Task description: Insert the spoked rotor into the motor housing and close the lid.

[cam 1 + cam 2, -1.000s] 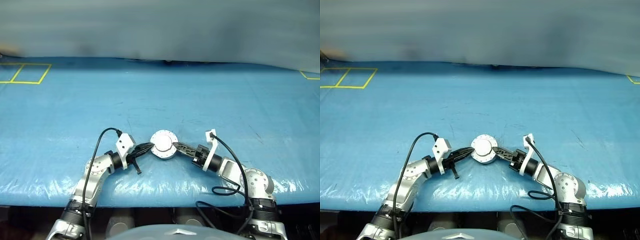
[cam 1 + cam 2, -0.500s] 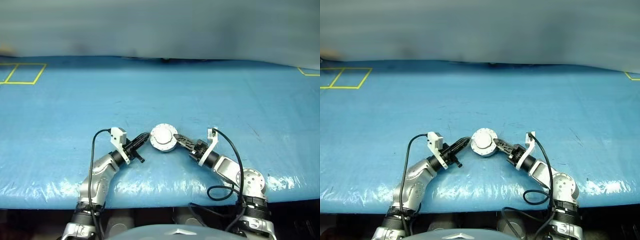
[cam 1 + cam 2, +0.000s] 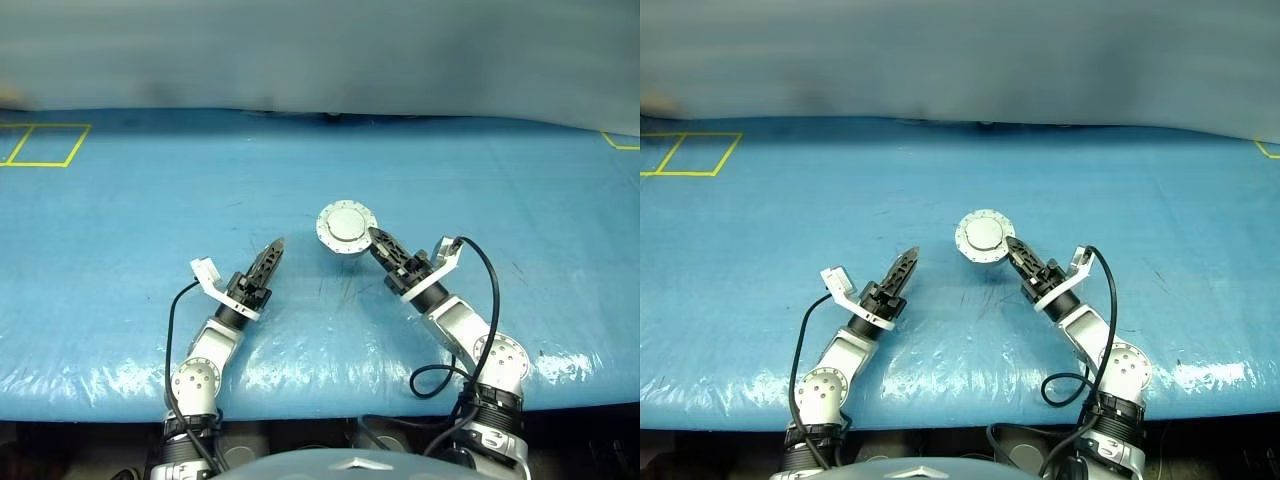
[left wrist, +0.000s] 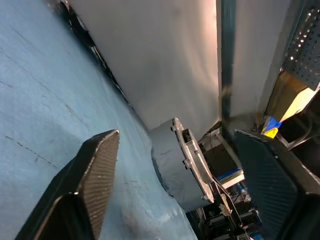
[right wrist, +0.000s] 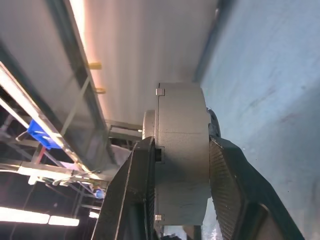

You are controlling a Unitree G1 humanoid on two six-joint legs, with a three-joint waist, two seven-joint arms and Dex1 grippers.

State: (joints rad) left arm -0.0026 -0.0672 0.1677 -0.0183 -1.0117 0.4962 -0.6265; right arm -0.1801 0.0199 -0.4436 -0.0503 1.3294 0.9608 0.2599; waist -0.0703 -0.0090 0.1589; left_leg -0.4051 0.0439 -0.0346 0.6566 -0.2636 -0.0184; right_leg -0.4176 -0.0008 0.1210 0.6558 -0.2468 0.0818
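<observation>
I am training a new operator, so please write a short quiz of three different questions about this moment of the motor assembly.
1. True or false: the lid lies shut on the motor housing.
2. Which claw grips the housing? A) the left claw B) the right claw C) both
3. Fill in: the left claw's fingers stand ____, away from the housing.

Key:
1. True. The plain grey outer face looks up, and no windings show.
2. B. In the right wrist view a finger lies against each flat face of the closed unit.
3. Open. The left wrist view shows the wide gap between them.
</observation>
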